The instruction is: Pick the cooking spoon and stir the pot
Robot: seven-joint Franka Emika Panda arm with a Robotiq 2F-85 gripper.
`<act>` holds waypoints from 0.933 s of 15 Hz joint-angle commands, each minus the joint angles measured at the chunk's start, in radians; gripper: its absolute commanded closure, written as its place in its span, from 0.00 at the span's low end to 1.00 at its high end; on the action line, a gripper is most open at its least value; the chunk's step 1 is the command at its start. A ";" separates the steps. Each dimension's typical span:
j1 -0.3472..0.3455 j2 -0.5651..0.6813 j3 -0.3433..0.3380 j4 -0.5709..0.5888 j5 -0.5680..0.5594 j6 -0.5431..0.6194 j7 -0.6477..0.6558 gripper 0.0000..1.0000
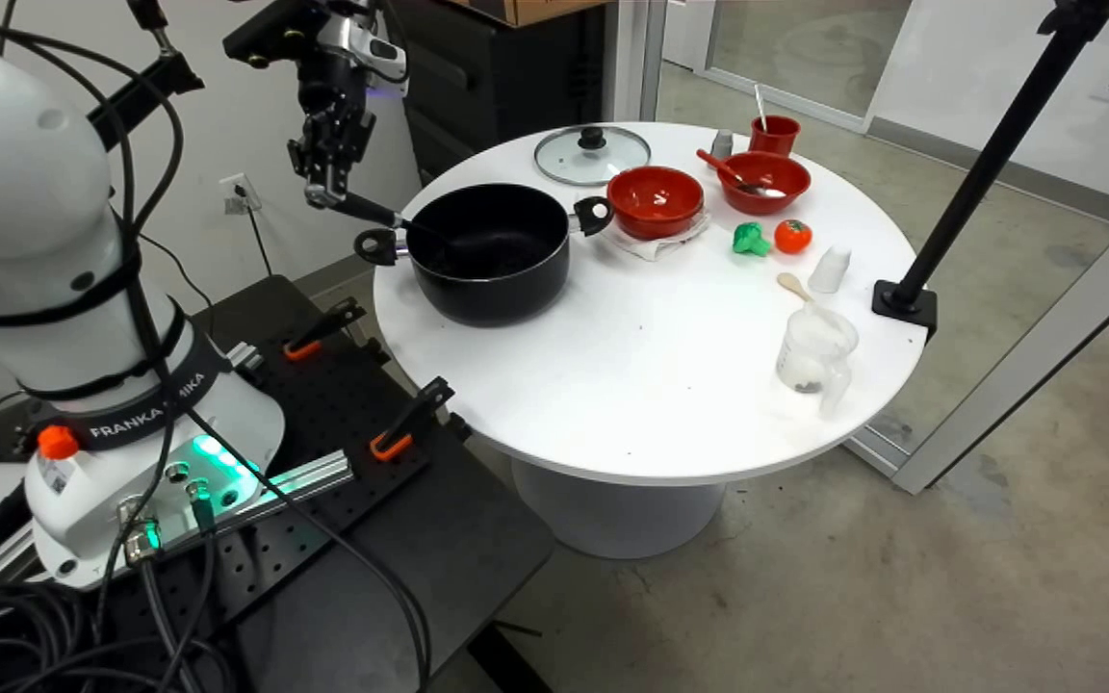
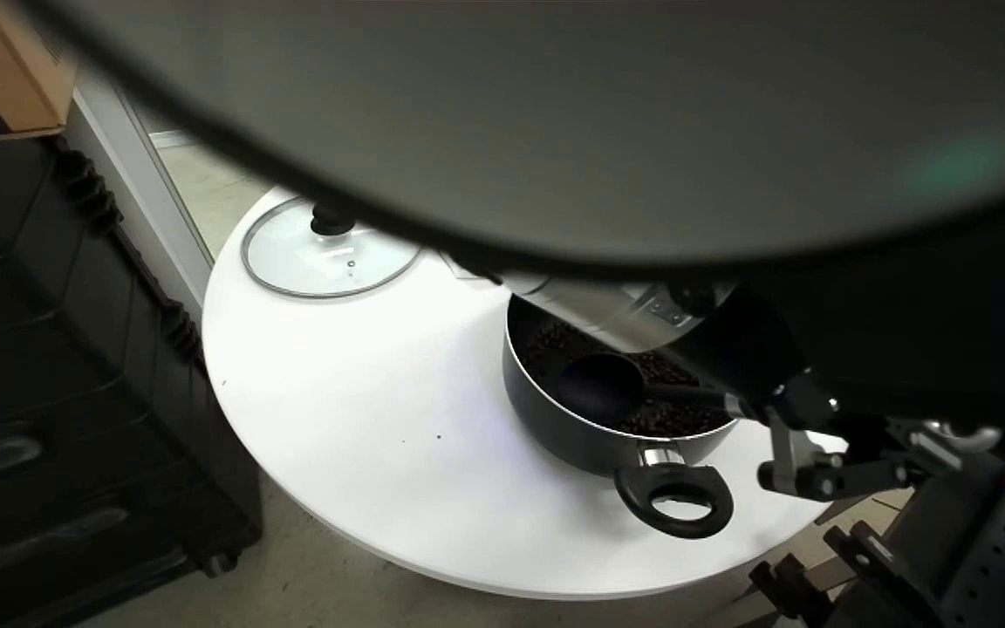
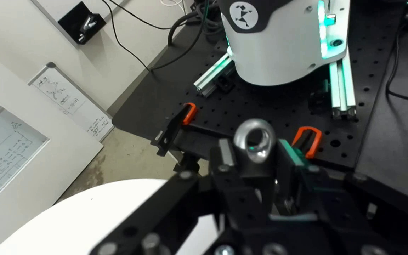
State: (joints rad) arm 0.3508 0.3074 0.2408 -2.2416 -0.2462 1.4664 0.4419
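The cooking spoon (image 1: 370, 210) is black and slants down over the pot's rim. Its oval head (image 2: 603, 386) is inside the pot in an exterior view, among small dark brown bean-like pieces. The wide black pot (image 1: 506, 298) stands on the round table's edge nearest the robot; it also shows partly hidden by the arm in an exterior view (image 2: 572, 436). My gripper (image 1: 326, 191) is outside the pot, above and beside a side handle, shut on the spoon's handle. In the wrist view the handle's end with its silver ring (image 3: 255, 170) sits between the fingers (image 3: 259, 152).
A glass lid (image 1: 593, 157) lies behind the pot. A red bowl (image 1: 656, 202) on a cloth stands close to the pot's far handle (image 1: 596, 216). Another red bowl (image 1: 774, 183), a toy tomato (image 1: 792, 236), broccoli (image 1: 750, 239) and a measuring cup (image 1: 816, 348) stand farther off.
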 commanded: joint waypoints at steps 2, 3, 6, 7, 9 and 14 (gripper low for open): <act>-0.023 -0.069 -0.006 -0.064 0.033 -0.072 -0.058 0.92; -0.032 -0.079 -0.011 -0.074 0.037 -0.081 -0.063 0.92; -0.056 -0.099 -0.024 -0.097 0.035 -0.089 -0.071 0.92; -0.065 -0.102 -0.031 -0.102 0.031 -0.080 -0.068 0.92; -0.083 -0.106 -0.046 -0.105 0.020 -0.057 -0.056 0.92; -0.120 -0.074 -0.083 -0.070 0.013 0.020 -0.035 0.92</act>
State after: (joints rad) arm 0.2462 0.2288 0.1754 -2.3275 -0.2309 1.4491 0.3986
